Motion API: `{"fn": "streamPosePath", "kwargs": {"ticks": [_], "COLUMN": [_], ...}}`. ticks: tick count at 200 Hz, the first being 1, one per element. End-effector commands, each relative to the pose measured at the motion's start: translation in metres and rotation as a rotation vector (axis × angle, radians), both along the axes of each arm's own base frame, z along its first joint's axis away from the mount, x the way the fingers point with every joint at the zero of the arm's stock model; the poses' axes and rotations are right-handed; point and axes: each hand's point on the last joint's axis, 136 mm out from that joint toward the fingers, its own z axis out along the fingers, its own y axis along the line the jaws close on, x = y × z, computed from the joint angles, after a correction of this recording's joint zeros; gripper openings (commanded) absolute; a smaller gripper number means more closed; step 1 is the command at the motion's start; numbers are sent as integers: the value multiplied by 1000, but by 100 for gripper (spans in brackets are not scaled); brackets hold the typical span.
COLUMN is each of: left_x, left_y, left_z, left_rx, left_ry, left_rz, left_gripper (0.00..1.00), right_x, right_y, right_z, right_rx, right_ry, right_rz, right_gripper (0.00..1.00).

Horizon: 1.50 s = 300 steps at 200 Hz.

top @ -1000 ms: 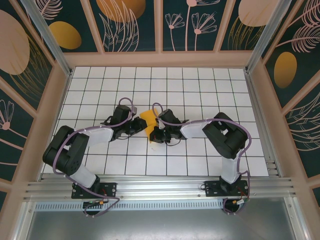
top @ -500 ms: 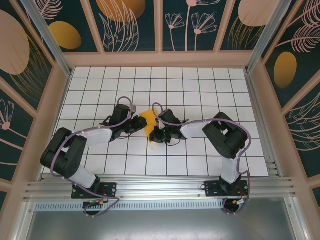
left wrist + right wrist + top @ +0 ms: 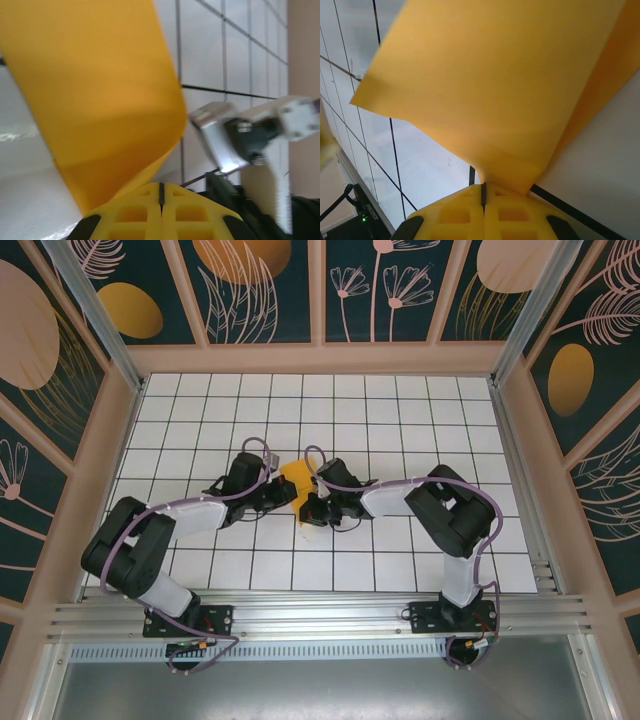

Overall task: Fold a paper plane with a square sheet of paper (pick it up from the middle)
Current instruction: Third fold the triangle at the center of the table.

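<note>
From the near edge of the counter [image 3: 420, 560] both arms reach inward and meet at its middle; the left pincer [image 3: 284, 496] is clenched on the sheet of paper [image 3: 296, 477], its yellow tips pressed together and the sheet curling up out of them; the right pincer [image 3: 309, 506] is clamped on the same sheet from the other side; the paper hangs bowed between the two, raised off the tiles as far as I can tell. I judge a fold is in hand, with no dart shape yet; the next move calls for laying one edge over the other and pressing the crease flat; beyond, white tiles run to the painted wall panels [image 3: 260, 290].
</note>
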Motion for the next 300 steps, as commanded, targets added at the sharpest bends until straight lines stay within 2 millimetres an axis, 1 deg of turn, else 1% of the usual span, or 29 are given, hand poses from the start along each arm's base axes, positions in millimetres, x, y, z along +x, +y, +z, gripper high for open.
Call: {"fn": "streamPosePath", "kwargs": {"ticks": [1, 28, 66, 105, 131, 134, 139, 174, 196, 228, 265, 300], "left_x": [-3, 4, 13, 14, 15, 13, 13, 14, 16, 16, 17, 18], "left_y": [2, 1, 3, 9, 12, 13, 13, 13, 13, 13, 11, 10], "left_z": [-18, -22, -31, -41, -42, -51, -53, -55, -53, -53, -49, -47], "left_rx": [50, 63, 99, 142, 156, 169, 174, 183, 181, 183, 175, 174], "left_ry": [37, 37, 39, 51, 50, 69, 73, 75, 69, 68, 60, 55], "left_rz": [-14, -8, 16, 32, 41, 41, 41, 43, 43, 41, 37, 33], "left_gripper": [0, 1, 2, 2, 2, 2, 2, 2, 2, 2, 3, 4], "right_x": [-4, -4, -1, -3, -6, -6, -6, -10, -12, -14, -11, -8], "right_y": [-7, -6, -2, 2, 3, 4, 4, 5, 7, 10, 7, 8], "right_z": [-13, -11, -2, 8, 15, 17, 19, 27, 26, 18, 7, 4], "right_rx": [-53, -49, -26, 13, 47, 53, 61, 83, 82, 62, 20, 7], "right_ry": [5, 1, -22, -40, -54, -57, -62, -80, -75, -61, -47, -45], "right_rz": [-2, 0, 5, 31, 47, 49, 51, 68, 78, 86, 71, 60], "right_gripper": [3, 3, 4, 5, 7, 7, 8, 12, 12, 12, 11, 11]}}
